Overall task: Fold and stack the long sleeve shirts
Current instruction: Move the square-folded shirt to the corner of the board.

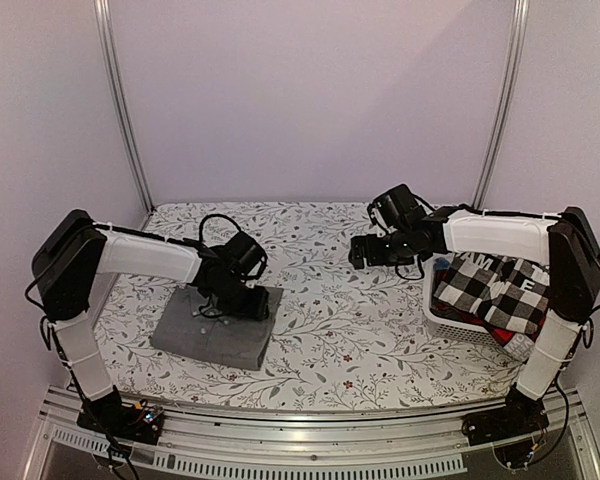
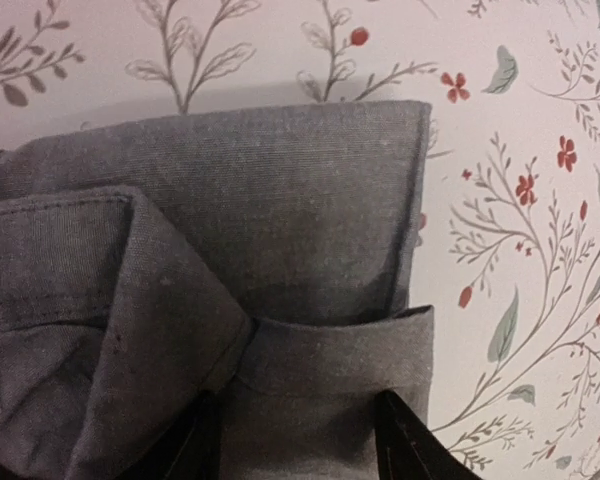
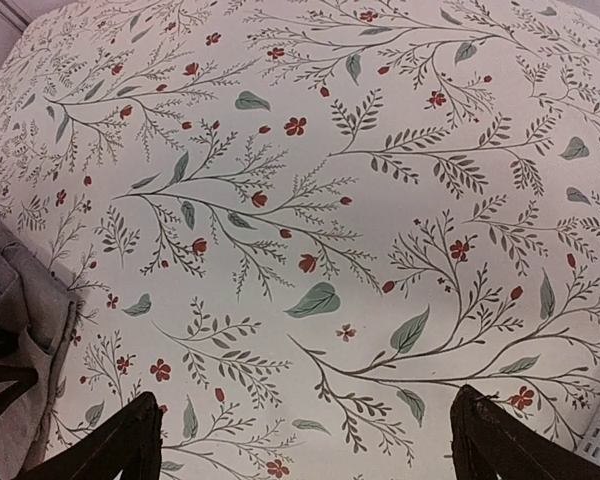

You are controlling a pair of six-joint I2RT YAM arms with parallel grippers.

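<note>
Beneath both grippers, the floral table cover (image 1: 340, 320) is lying flat. Directly under the left gripper (image 2: 300, 442), the folded grey shirt (image 1: 215, 338) is resting on that cover, with one cuffed fold sitting between the half-parted fingers (image 2: 408, 445); whether they are pinching it I cannot tell. Just to the right of the right gripper (image 3: 305, 448), a white basket (image 1: 448, 322) is holding the black-and-white checked shirt (image 1: 492, 288). That gripper is hovering over the bare cover, jaws spread wide.

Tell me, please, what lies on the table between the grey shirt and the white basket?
Only bare flowered tablecloth separates shirt and basket in the top view; the open right gripper hovers above it.
</note>
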